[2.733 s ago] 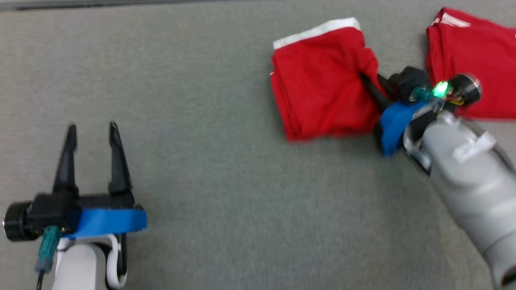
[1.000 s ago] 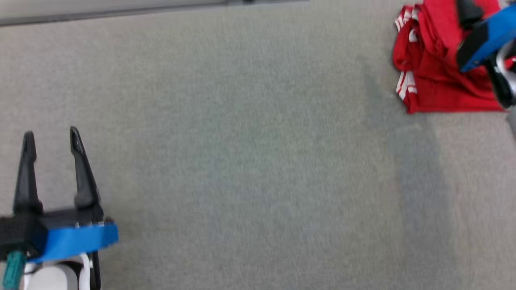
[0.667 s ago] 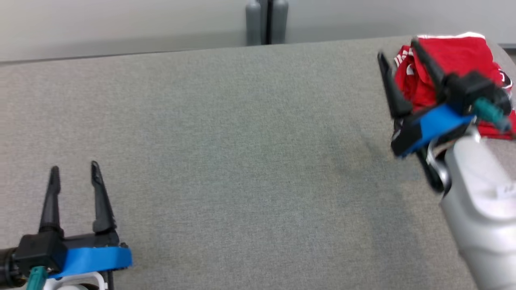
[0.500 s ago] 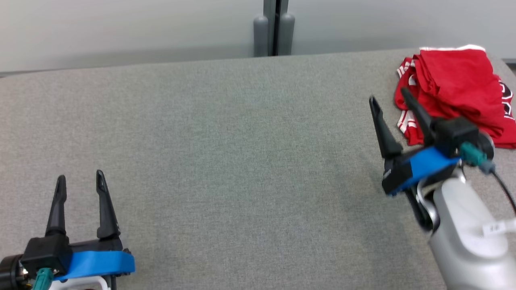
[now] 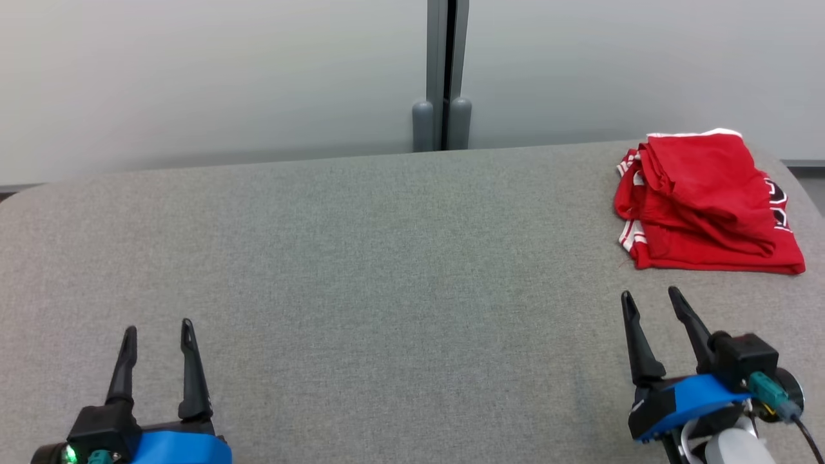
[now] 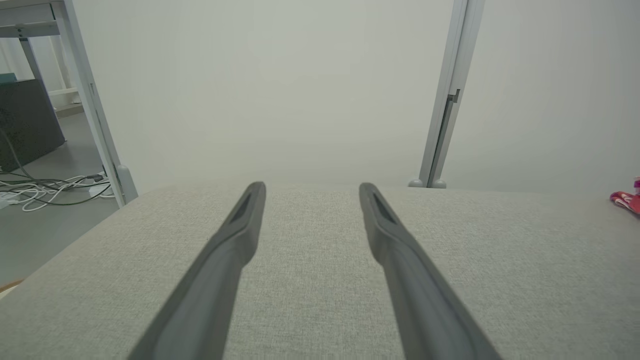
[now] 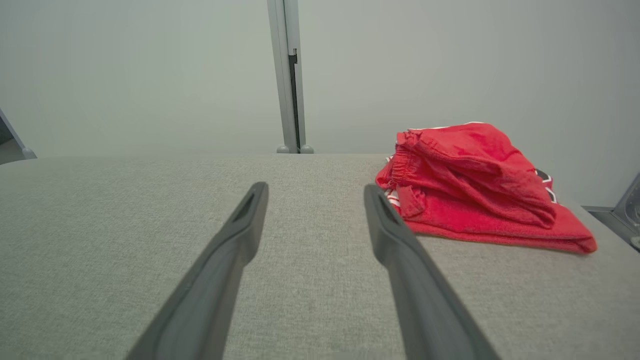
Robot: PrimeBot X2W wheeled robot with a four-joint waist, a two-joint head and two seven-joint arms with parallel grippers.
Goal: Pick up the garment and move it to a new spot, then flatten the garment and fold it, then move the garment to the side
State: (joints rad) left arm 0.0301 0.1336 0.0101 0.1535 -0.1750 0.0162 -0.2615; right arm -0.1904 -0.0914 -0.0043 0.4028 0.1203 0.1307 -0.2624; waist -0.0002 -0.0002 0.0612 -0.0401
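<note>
The red garment with white stripes lies folded in a loose stack at the far right of the grey table; it also sits ahead and to the right in the right wrist view, and a sliver of red garment shows at the right edge of the left wrist view. My right gripper is open near the front right, short of the garment, holding nothing. My left gripper is open at the front left, empty, its fingers over bare fabric.
A pale wall with a grey vertical post stands behind the table. The table's rounded right corner lies just beyond the garment. A table leg and cables on the floor show to the left.
My right gripper let go of the garment on the pile at the far right and drew back toward me. The head camera tilted up, bringing the wall into view.
</note>
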